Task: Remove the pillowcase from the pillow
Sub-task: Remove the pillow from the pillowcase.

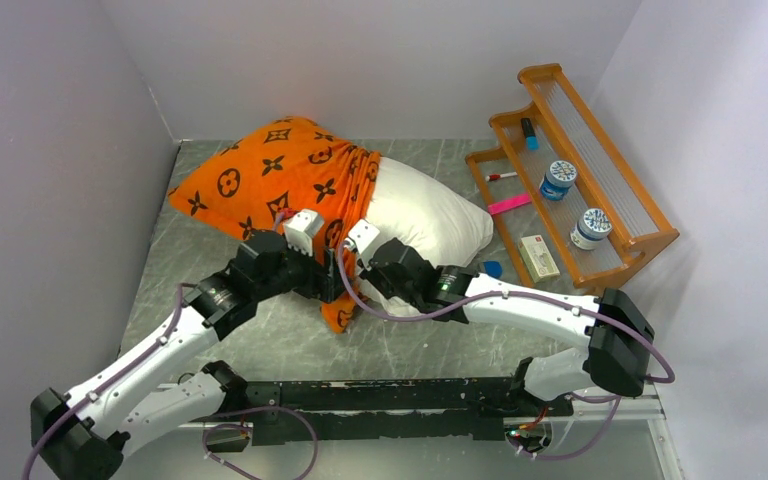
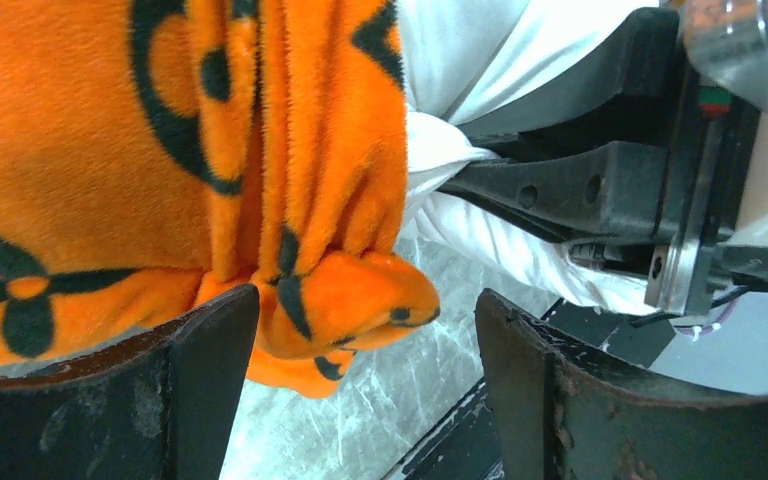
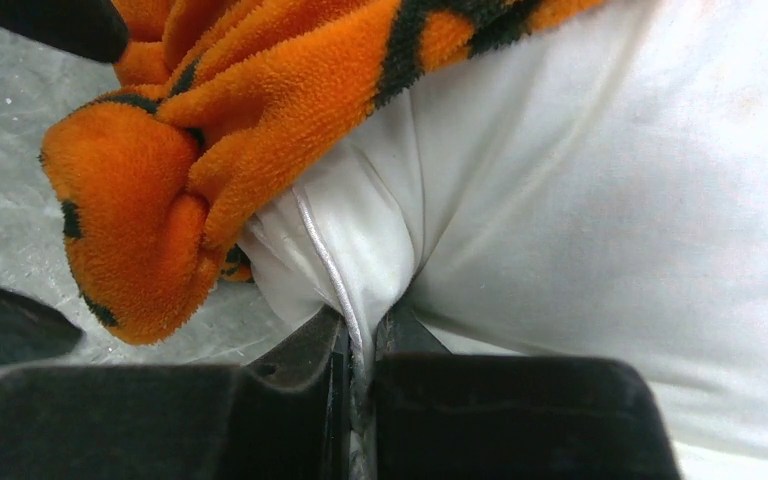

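Orange pillowcase (image 1: 270, 175) covered left half of pillow (image 1: 430, 215) on table (image 1: 260, 345); bunched near corner lay within spread left hand (image 2: 360, 335). Right hand (image 3: 360, 370) pinched white pillow seam just right of it.

My left claw (image 2: 360, 300): fingers spread wide. Bunched corner of the orange pillowcase (image 2: 80, 150) hangs between them, close against one finger, apart from the other. Beyond, the right claw (image 2: 470, 175) pinches the white pillow (image 2: 480, 50). Grey table (image 2: 380, 400) below.
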### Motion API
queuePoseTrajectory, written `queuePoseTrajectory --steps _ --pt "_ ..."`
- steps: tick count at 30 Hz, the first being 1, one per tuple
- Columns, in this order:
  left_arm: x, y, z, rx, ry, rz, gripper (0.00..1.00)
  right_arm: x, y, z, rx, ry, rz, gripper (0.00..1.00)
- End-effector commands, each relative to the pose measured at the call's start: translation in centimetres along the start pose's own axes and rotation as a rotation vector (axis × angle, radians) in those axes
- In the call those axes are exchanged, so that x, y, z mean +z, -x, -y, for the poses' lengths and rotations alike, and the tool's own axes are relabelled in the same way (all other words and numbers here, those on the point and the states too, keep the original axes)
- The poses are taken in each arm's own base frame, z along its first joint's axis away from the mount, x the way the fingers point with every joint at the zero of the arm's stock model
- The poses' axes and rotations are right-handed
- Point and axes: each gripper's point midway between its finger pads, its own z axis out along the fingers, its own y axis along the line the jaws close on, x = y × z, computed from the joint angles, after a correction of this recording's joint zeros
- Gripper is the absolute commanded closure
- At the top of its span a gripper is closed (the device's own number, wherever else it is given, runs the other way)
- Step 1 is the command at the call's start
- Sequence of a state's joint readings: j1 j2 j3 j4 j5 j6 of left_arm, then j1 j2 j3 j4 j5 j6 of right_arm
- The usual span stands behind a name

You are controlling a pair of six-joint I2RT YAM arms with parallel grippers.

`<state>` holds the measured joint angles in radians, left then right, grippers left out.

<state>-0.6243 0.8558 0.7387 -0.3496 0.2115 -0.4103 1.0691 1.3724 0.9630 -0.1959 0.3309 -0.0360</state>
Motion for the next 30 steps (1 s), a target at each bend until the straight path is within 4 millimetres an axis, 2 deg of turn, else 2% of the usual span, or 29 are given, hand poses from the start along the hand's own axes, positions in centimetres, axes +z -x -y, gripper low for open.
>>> queuePoseTrajectory --steps 1,4,11,14,16,18,22,30 --pt "1.0 2.7 0.4 0.013 0.086 0.103 0.16 -0.2 3.2 1.1 0.076 -0.020 0.130 1.00" --pt "2.0 2.3 -0.8 0.035 0.170 0.092 0.17 -0.4 3.1 0.8 0.086 -0.006 0.133 1.00" --pt "4.4 -0.5 -1.3 0.070 0.204 0.017 0.19 -0.9 2.7 1.2 0.094 -0.020 0.140 1.00" --pt "4.6 -0.6 -2.0 0.087 0.240 0.014 0.32 -1.4 2.6 1.5 0.096 -0.027 0.144 1.00" --pt "4.3 -0.2 -2.6 0.100 0.278 0.028 0.43 -1.8 2.6 1.8 0.099 -0.035 0.153 1.00" --pt "3.9 0.5 -3.2 0.116 0.319 0.045 0.58 -2.2 2.4 2.2 0.102 -0.051 0.154 1.00" --pt "2.9 2.4 -4.1 0.158 0.407 0.075 0.93 -3.2 2.3 2.9 0.110 -0.072 0.163 1.00" --pt "1.1 7.3 -5.5 0.288 0.576 0.112 0.95 -6.9 4.1 5.0 0.143 -0.110 0.247 1.00"
